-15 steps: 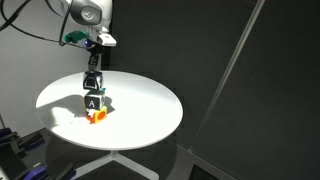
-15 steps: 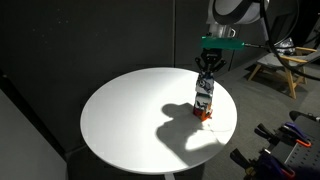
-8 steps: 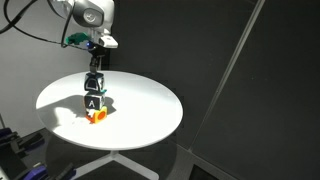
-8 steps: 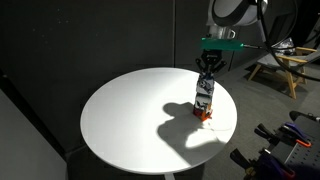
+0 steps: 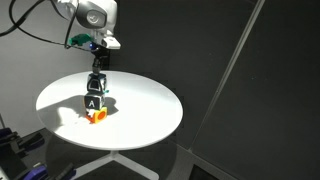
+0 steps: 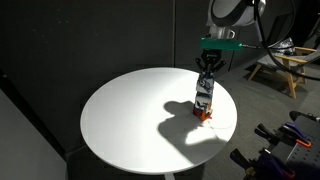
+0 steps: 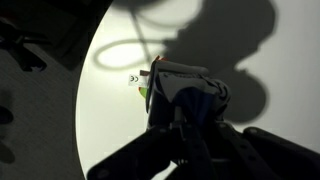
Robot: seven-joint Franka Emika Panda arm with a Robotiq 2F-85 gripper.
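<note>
1. The gripper (image 5: 96,89) hangs right above the lettered block (image 5: 93,102); the jaws clamp the block on top of it.
2. The lettered block sits on an orange block (image 5: 97,117), toward the table's (image 5: 150,110) edge.

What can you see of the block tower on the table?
The tower of blocks stands upright on the round white table, off-centre toward one edge. The bottom orange block rests on the tabletop. The middle block shows a white face with a letter A, and a dark block tops it. The claw sits directly over the top block; it grips it. The tower casts a shadow on the table.
</note>
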